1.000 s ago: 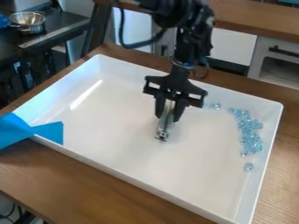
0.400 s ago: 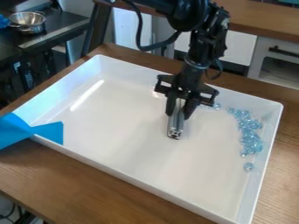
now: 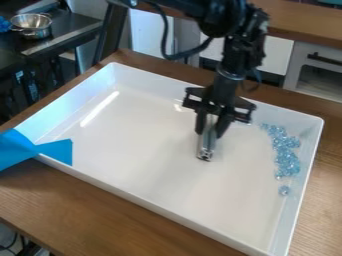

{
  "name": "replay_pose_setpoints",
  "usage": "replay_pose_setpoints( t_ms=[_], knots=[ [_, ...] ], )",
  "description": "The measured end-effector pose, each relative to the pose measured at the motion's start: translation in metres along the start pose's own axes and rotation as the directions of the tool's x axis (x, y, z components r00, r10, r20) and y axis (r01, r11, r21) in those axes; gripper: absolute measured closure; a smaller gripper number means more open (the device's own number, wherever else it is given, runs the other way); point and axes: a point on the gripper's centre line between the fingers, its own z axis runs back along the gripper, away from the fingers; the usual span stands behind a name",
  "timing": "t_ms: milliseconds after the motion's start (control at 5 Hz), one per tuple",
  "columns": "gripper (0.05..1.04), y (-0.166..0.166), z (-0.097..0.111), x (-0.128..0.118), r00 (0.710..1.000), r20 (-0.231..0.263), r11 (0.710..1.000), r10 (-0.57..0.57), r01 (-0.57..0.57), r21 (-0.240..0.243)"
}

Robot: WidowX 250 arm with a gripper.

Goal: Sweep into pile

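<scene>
Wooden tabletop (image 3: pixel 100 210) in the foreground supports a white tray (image 3: pixel 160 165) where pale blue beads (image 3: pixel 287 162) line the right side of the frame, as a black gripper (image 3: pixel 211 131), fingers closed on a metal bar (image 3: pixel 206 146), hangs near center, with a steel pot (image 3: pixel 31 27) at upper left.
</scene>
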Motion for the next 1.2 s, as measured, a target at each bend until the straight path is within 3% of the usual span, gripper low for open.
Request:
replay_pose_setpoints(
  t_ms=[400,800,1000,1200],
  knots=[
    [0.711,-0.022,0.003,-0.014,0.997,-0.017,0.997,-0.077,0.076,-0.032],
    [0.711,-0.062,0.020,-0.032,0.977,-0.005,0.972,-0.214,0.213,-0.099],
    [0.711,-0.068,0.022,-0.032,0.975,-0.023,0.969,-0.219,0.215,-0.123],
    [0.711,-0.067,0.022,-0.029,0.983,-0.010,0.976,-0.186,0.183,-0.114]
  ],
)
